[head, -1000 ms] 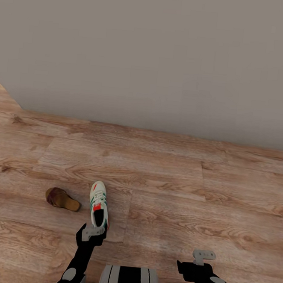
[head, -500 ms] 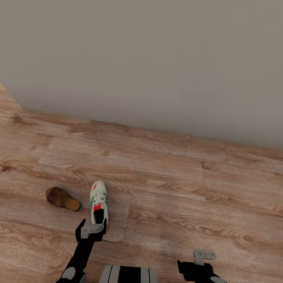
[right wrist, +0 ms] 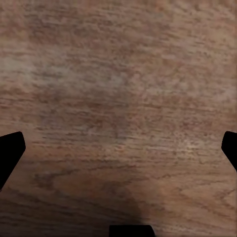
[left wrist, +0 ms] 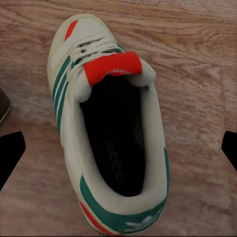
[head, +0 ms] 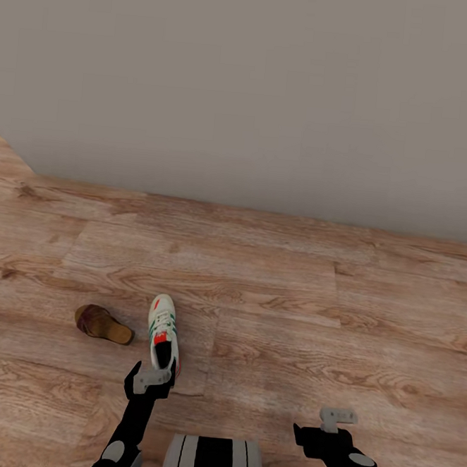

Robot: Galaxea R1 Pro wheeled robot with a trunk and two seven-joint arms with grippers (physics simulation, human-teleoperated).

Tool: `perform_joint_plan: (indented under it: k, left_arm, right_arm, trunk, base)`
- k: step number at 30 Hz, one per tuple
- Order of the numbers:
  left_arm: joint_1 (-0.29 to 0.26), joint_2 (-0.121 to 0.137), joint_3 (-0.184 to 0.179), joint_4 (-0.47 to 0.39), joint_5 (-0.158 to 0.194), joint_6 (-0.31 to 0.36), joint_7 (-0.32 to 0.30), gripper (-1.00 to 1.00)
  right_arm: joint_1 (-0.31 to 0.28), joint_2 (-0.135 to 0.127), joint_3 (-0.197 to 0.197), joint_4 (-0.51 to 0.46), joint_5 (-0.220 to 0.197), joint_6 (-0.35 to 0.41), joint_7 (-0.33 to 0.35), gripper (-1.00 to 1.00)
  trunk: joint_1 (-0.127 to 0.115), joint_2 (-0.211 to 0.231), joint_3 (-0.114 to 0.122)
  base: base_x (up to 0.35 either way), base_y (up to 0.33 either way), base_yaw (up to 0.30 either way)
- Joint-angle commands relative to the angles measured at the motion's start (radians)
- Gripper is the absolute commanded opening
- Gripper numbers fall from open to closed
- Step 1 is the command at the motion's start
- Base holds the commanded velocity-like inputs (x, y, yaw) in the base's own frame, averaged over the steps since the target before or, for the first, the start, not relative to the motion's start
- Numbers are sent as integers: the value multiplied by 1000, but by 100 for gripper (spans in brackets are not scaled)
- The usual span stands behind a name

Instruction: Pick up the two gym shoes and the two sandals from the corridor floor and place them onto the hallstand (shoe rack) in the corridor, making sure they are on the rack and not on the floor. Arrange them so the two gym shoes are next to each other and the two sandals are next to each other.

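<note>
One cream-white gym shoe (head: pixel 163 330) with green stripes and a red-orange tongue lies on the corridor floor (head: pixel 291 302), toe towards the wall. Left of it lies a brown sandal (head: pixel 103 324). My left gripper (head: pixel 151 380) hovers over the shoe's heel. In the left wrist view the gym shoe (left wrist: pixel 108 128) lies between the spread fingertips (left wrist: pixel 10 153), and the left gripper (left wrist: pixel 119 150) is open and not touching it. The sandal (left wrist: pixel 2 106) shows as a sliver at that picture's edge. My right gripper (head: pixel 338 416) hangs open over bare planks; in its wrist view the right gripper (right wrist: pixel 118 148) holds nothing.
A plain grey wall (head: pixel 274 88) runs across the far side of the floor. Wood planks stretch to the right of the shoe. My trunk (head: pixel 213 462) sits at the near edge between the arms.
The whole picture has slid up slightly, so the camera has moved. The left gripper has edged a little left over the shoe's heel. Shoe and sandal lie as before.
</note>
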Motion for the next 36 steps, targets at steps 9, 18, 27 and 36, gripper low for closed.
perform_joint_plan:
  k: [9,18,27,36]
  left_arm:
    - [0,0,0,1,0,-3,3,100]
    - [0,1,0,-4,-4,-62,3,100]
    - [-26,2,1,2,-4,-72,3,100]
    - [-45,3,1,22,-4,-72,3,100]
  right_arm:
    - [0,-1,0,-4,3,5,1,100]
    - [0,1,0,-5,3,4,1,100]
    - [0,0,1,-3,1,1,2,100]
    - [0,1,2,-4,1,-1,1,100]
  trunk:
    - [3,-2,-38]
    - [3,-2,-47]
    - [3,-2,-48]
    - [3,-2,-48]
  base:
    - [0,0,0]
    - [0,0,0]
    - [0,0,0]
    - [0,0,0]
